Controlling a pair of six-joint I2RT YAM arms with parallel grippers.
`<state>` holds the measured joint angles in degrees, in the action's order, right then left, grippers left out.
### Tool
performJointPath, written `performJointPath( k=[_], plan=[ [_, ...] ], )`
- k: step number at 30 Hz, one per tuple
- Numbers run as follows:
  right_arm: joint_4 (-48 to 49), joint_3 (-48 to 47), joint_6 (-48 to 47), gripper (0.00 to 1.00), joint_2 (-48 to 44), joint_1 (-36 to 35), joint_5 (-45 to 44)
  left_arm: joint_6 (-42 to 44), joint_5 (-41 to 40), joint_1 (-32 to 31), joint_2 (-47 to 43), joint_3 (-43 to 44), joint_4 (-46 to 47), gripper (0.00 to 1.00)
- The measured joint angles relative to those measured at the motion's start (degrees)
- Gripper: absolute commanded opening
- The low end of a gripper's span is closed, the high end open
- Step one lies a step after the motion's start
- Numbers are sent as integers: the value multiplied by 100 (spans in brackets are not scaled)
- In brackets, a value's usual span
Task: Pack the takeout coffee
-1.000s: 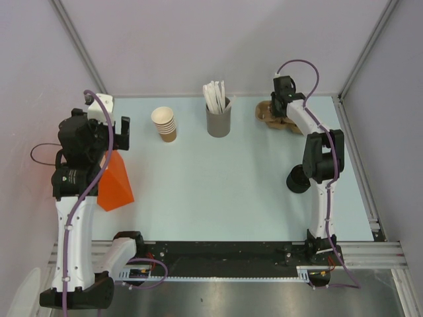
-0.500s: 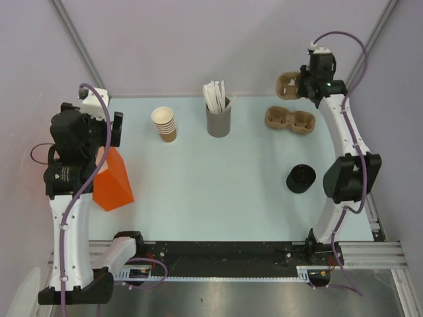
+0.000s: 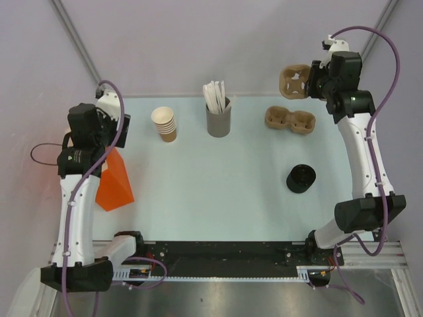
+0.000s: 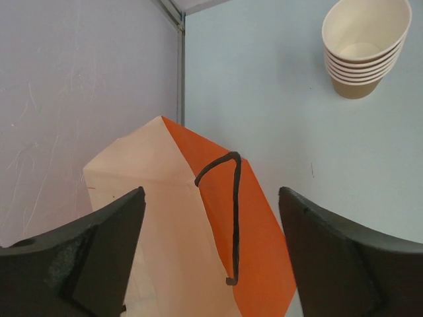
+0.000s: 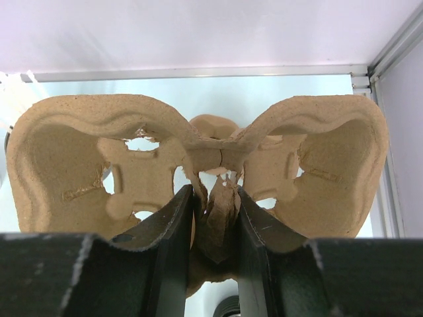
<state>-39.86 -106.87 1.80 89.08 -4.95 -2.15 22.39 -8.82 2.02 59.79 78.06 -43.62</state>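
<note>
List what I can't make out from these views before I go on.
- Orange bag: the left arm covers part of it in the top view, and the bottom edge of the left wrist view cuts it off. Open or closed: cannot tell.
- Black round object: too small in the top view to identify. The right wrist view shows only part of its rim.
- Second carrier: absent from the right wrist view, which the held carrier fills.

The right gripper (image 3: 312, 82) is up high near the back wall, clamped on a pulp cup carrier (image 3: 293, 80) tipped on edge. A second carrier (image 3: 289, 119) lies on the pale blue table (image 3: 218, 191), beyond a black round thing (image 3: 301, 178), maybe a lid. The left gripper (image 3: 116, 123) hangs by the far end of an orange paper bag (image 3: 115, 183). A stack of brown cups (image 3: 164, 123) stands left of a grey cup of white sticks (image 3: 218, 119)
</note>
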Motion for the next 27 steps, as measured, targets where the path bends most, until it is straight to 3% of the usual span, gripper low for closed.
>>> performJointPath(
  k=[4,5,7,8,9,19,27],
  plan=[
    [-70,149,-4,27,-205,-7,96,44,22,2,122,-107,92,58],
    [-79,168,-4,28,-243,-7,122,44,33,2,136,-109,105,46],
    [-94,203,-7,28,-326,-7,166,31,63,2,146,-109,114,33],
    [-103,221,-7,29,-367,-7,188,39,94,4,146,-109,111,13],
    [-103,238,-7,29,-409,-7,210,37,136,9,146,-107,109,0],
    [-87,485,-4,31,-498,-7,315,11,490,-120,127,90,-133,0],
    [-68,529,-9,31,-498,-4,339,4,715,-1051,109,205,-328,0]
  ],
)
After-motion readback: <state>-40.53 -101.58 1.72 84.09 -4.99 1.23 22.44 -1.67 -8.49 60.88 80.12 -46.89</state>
